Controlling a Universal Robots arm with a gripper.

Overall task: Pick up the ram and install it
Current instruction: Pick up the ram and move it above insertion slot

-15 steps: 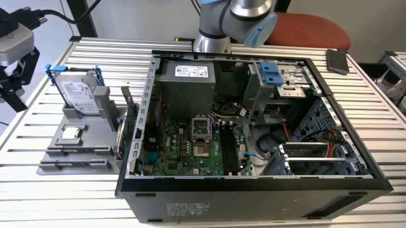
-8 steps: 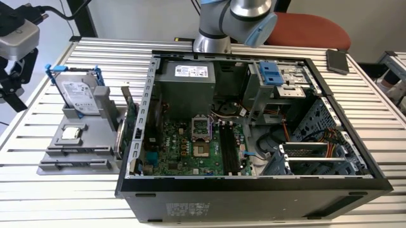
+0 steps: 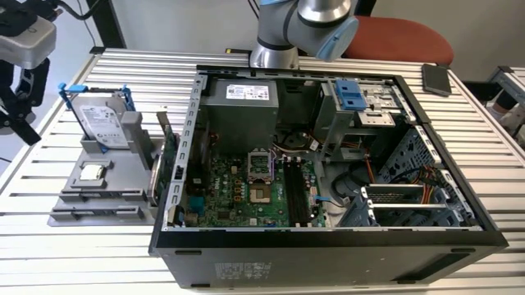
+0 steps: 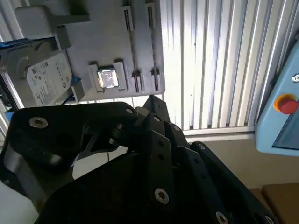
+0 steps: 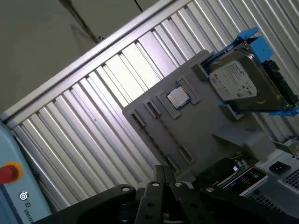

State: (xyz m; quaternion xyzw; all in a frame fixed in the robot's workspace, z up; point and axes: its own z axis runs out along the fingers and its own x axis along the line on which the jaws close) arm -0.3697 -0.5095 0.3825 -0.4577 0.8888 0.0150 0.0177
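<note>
The tool (image 3: pixel 24 123) hangs above the slatted counter (image 3: pixel 492 153), well apart from the open computer case (image 3: pixel 328 246), out past the case's side at the exterior view's left. In both wrist views its black fingers (image 5: pixel 158 179) meet at a tip, pressed closed, and I can see nothing gripped between them.

Just beside the case on that same side sits a grey holder (image 3: pixel 123 181), between the case and the tool. A silver hard drive (image 3: pixel 105 123) with blue rails stands propped upright on it. A small square processor chip (image 3: pixel 92 172) lies flat in a pocket near the drive.

I cannot say for sure where the ram is. A green board (image 3: pixel 169 157) stands on edge between the holder and the case wall, touching or nearly touching both. From here I cannot tell whether it is the narrow stick or a larger card.

Inside the case lies the green motherboard (image 3: pixel 238 190), with long black memory slots (image 3: pixel 297 190) running along it. I cannot tell whether a stick sits in any of them. The arm's base (image 3: pixel 275 55) stands just beyond the case.
</note>
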